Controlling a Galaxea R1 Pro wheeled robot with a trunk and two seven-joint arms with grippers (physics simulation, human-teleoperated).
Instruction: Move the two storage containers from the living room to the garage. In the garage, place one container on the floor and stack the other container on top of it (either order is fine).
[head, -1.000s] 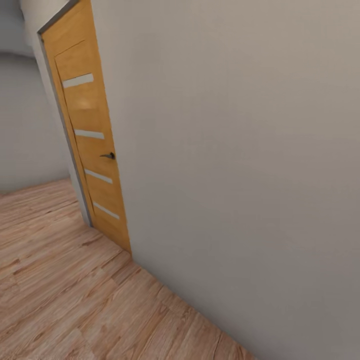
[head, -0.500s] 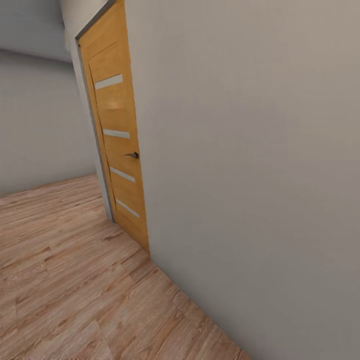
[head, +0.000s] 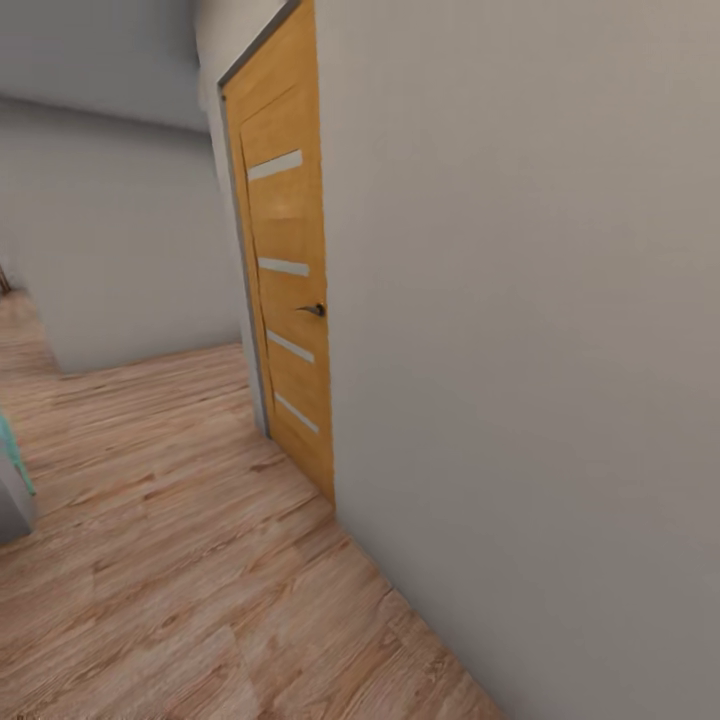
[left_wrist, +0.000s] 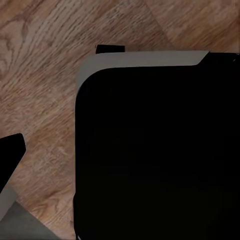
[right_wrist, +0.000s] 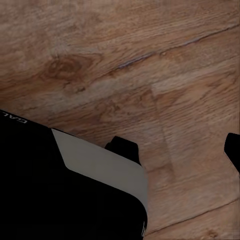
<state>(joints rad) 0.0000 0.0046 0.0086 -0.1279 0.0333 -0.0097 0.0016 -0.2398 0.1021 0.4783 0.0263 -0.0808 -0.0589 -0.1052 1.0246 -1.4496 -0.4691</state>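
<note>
Orange-brown door (head: 288, 290) in white wall (head: 520, 300), wood-plank floor (head: 180, 560); both end effectors' state unclear.

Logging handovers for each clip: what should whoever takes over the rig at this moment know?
Right tool: open, empty, over the wood-plank floor.
Left tool: what looks like one finger is in view; open or shut cannot be told.
Containers: whereabouts cannot be told; the right tool carries none.
Surroundings: an orange-brown door with glass slits stands ahead, set in a pale wall.
Done: nothing confirmable.
Left: get both containers onto the garage floor, one stacked on the other.
</note>
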